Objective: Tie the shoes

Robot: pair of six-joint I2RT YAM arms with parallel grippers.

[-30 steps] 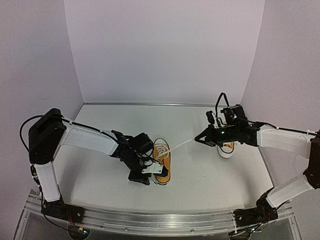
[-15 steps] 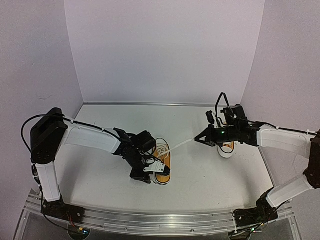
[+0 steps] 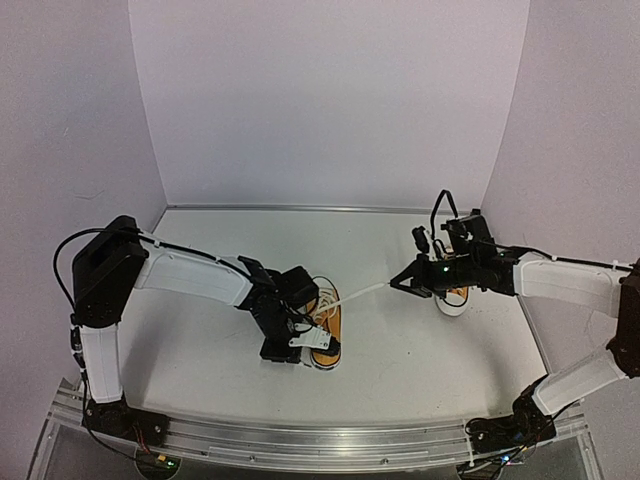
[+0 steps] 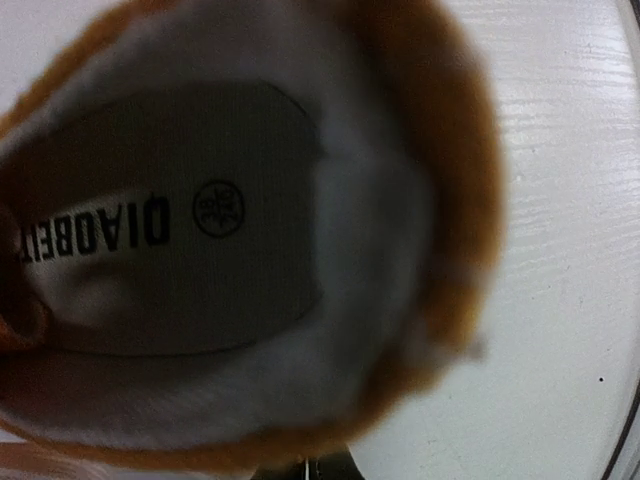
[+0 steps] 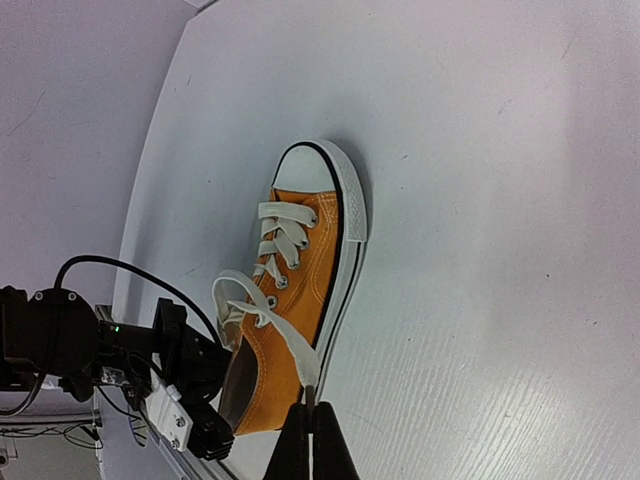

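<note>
One orange shoe [image 3: 330,325] with a white sole lies mid-table, toe pointing away. My left gripper [image 3: 296,352] sits at its heel. The left wrist view looks straight into the shoe [image 4: 440,150] at its printed insole [image 4: 170,230]. The left gripper's [image 4: 312,468] dark fingertips stand together right under the heel rim; whether they nip anything I cannot tell. My right gripper [image 3: 394,284] is shut on the end of a white lace [image 3: 360,292], which runs taut from that shoe [image 5: 300,300]. The lace end [image 5: 290,350] shows in the right gripper [image 5: 310,420]. The second shoe [image 3: 452,300] lies partly hidden under the right arm.
The white table [image 3: 420,360] is boxed in by pale walls at the back and both sides. An aluminium rail [image 3: 300,440] with both arm bases runs along the near edge. Black cables [image 3: 440,205] loop above the right wrist.
My left arm has crept right, up to the shoe's heel, and its jaws have come together. The right gripper still holds the taut lace, shifted very slightly.
</note>
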